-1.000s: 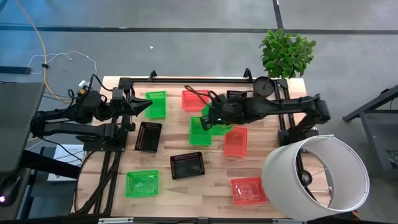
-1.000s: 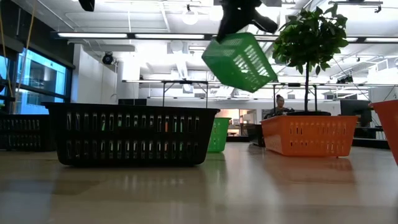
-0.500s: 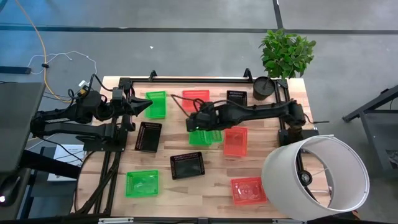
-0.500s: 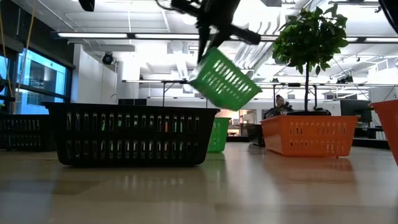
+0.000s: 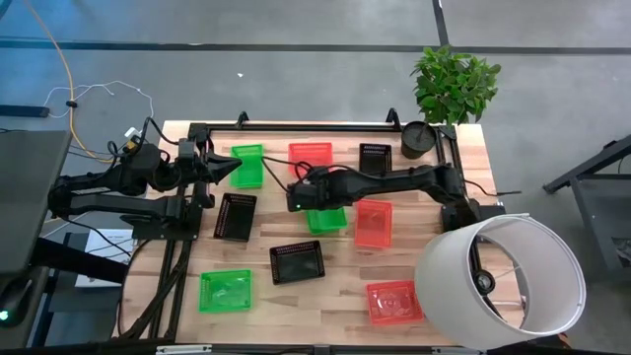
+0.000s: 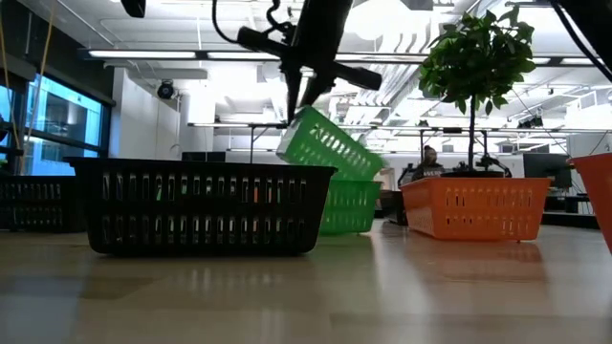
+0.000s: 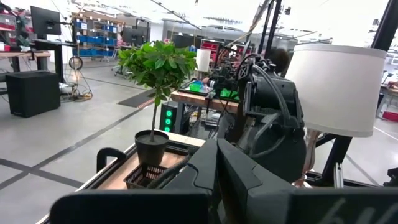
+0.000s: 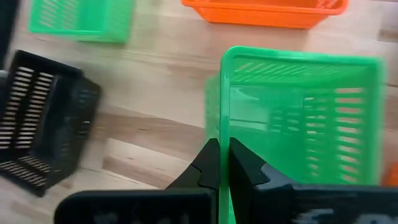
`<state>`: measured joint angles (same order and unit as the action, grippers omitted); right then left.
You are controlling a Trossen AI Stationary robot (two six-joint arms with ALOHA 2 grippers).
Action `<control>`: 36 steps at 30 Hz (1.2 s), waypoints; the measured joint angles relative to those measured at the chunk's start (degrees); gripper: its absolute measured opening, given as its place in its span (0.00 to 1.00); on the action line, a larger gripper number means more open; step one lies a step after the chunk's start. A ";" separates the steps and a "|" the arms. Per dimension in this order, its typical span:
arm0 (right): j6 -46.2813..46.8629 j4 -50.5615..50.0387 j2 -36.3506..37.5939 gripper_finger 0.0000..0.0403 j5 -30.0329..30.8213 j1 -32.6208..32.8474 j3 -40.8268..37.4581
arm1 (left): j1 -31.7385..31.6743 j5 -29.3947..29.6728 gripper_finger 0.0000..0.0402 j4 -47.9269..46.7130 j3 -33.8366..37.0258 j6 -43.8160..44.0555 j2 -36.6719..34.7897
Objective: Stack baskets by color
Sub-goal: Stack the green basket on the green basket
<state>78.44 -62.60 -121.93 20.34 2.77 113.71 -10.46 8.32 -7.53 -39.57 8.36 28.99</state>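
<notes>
slotted green plastic on the lifted basket (image 8: 298, 118), thin moulded rim, slightly glossy where the light hits. pale wood table (image 5: 335, 286), planked, smooth, with a soft satin sheen low down. black basket (image 6: 201, 205) is matt mesh plastic. red basket (image 5: 373, 224), same slotted plastic, brighter. right gripper (image 8: 219, 163) fingers look matt black, hard and smooth. white lampshade (image 5: 498, 279) reads matt, cloth-like or paper, can't tell which.

A large open robotics lab, with more workbenches (image 7: 205, 99), monitors (image 7: 45, 20) and shelving behind the wooden table (image 5: 335, 291), under exposed ceiling strip lights (image 6: 153, 54).
</notes>
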 joint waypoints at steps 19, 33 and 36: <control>-7.86 -5.51 -0.16 0.00 -4.65 -0.88 -0.10 | 0.00 -0.17 0.00 0.00 0.00 0.02 0.00; -13.38 -11.02 0.00 0.00 -3.76 -0.53 4.32 | 0.00 -0.13 0.00 -0.11 0.00 0.00 0.00; -14.43 -13.34 0.00 0.00 -3.99 -0.42 4.42 | 0.00 -0.11 0.00 -0.14 0.00 0.00 0.00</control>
<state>64.01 -75.94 -121.93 16.35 2.36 118.13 -10.46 8.21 -7.67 -39.57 8.36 28.99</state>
